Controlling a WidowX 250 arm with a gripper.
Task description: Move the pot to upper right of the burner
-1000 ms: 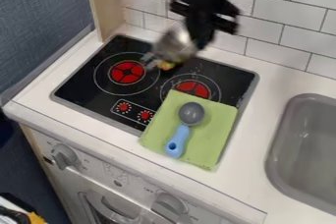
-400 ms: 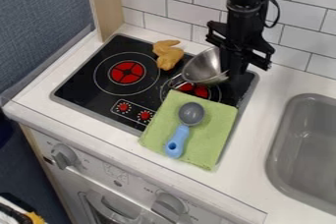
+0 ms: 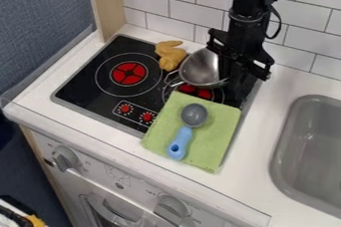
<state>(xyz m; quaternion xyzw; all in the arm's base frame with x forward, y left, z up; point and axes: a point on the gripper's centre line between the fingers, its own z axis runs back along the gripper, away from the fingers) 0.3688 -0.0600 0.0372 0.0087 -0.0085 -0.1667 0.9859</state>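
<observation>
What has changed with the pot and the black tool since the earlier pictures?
The metal pot and the tool moved right and down in the view, to the right burner. Since the second picture, the pot shifted slightly left and tilts less. I cannot tell whether it was let go. The green cloth and the scoop stayed in place.

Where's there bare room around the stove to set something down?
Bare: the white counter between cooktop and sink, and the left burner. Crowded: the cooktop's upper right, where pot, yellow-brown toy and end effector sit close together, with the green cloth and scoop just in front.
</observation>
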